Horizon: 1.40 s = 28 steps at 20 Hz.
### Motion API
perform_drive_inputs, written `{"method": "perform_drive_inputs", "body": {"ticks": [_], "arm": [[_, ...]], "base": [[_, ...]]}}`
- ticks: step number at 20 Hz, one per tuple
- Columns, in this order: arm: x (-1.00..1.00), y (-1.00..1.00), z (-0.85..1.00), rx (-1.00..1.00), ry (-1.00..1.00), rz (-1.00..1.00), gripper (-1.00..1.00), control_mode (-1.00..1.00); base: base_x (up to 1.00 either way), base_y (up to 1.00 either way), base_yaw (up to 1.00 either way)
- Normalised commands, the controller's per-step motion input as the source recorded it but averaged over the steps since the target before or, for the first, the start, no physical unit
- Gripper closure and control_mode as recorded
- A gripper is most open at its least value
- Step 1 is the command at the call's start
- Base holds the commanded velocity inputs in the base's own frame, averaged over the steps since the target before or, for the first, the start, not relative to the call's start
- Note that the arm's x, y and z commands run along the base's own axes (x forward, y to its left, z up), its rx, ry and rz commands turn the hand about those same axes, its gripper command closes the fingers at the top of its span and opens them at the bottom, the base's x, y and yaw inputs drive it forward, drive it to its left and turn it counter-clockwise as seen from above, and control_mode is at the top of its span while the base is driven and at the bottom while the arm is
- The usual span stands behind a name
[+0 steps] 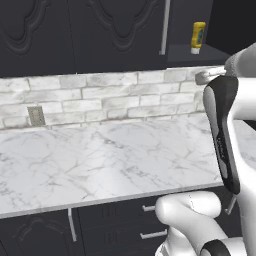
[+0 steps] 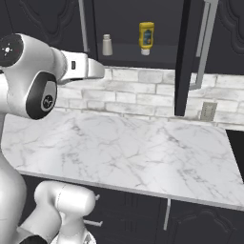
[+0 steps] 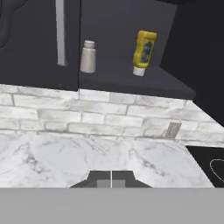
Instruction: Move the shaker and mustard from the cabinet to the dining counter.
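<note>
The grey shaker [image 3: 88,56] and cap-down yellow mustard [image 3: 144,52] stand apart on the open cabinet [image 3: 131,81] shelf above the brick backsplash [image 3: 87,113]; gripper [image 3: 111,179] fingertips meet, holding nothing

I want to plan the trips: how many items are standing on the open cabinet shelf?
2: the shaker stands on the shelf's left side, the mustard to its right, cap down and apart from it. The cabinet door may hide more.
</note>
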Motion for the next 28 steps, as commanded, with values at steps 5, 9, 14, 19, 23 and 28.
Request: {"method": "perform_drive_inputs", "body": {"ticks": [5, 9, 14, 19, 23, 28], "arm": [[0.34, 0.44, 0.0, 0.11, -0.25, 0.0, 1.0, -1.0], [0.37, 0.52, 0.0, 0.02, -0.05, 0.0, -1.0, -1.0], [0.23, 0.01, 0.08, 0.0, 0.02, 0.0, -1.0, -1.0], [0.15, 0.01, 0.26, 0.0, 0.07, 0.0, -1.0, -1.0], [0.05, 0.01, 0.29, 0.0, 0.04, 0.0, -1.0, -1.0], [0.14, 0.14, 0.1, 0.0, 0.01, 0.0, -1.0, -1.0]], "base": [[0.0, 0.0, 0.0], [0.0, 0.0, 0.0], [0.0, 0.0, 0.0], [0.0, 0.0, 0.0], [0.0, 0.0, 0.0], [0.0, 0.0, 0.0]]}}
